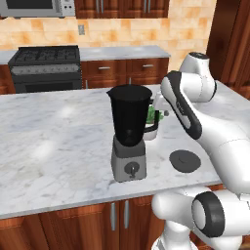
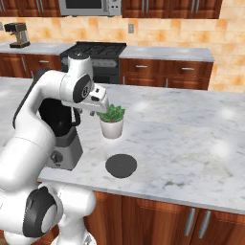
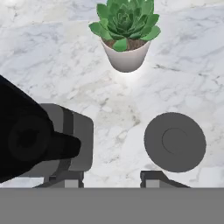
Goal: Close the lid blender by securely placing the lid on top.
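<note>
The blender (image 1: 129, 132) stands near the counter's front edge, a black tapered jar with an uncovered mouth on a grey base with a round dial. In the right base view my arm partly hides the blender (image 2: 64, 150). The lid (image 1: 185, 160), a flat dark disc with a raised centre, lies flat on the marble to the blender's right, apart from it. It shows again as the lid (image 2: 121, 165) and the lid (image 3: 175, 142). My gripper (image 3: 109, 180) hangs open above the counter between blender and lid, holding nothing, its fingertips (image 3: 151, 177) wide apart.
A small white pot with a green plant (image 1: 155, 118) stands just behind the blender's handle, under my hand (image 2: 97, 99). The marble island (image 1: 53, 146) stretches left and back. A stove (image 1: 46, 66) and a coffee machine (image 2: 18, 34) sit on the far counter.
</note>
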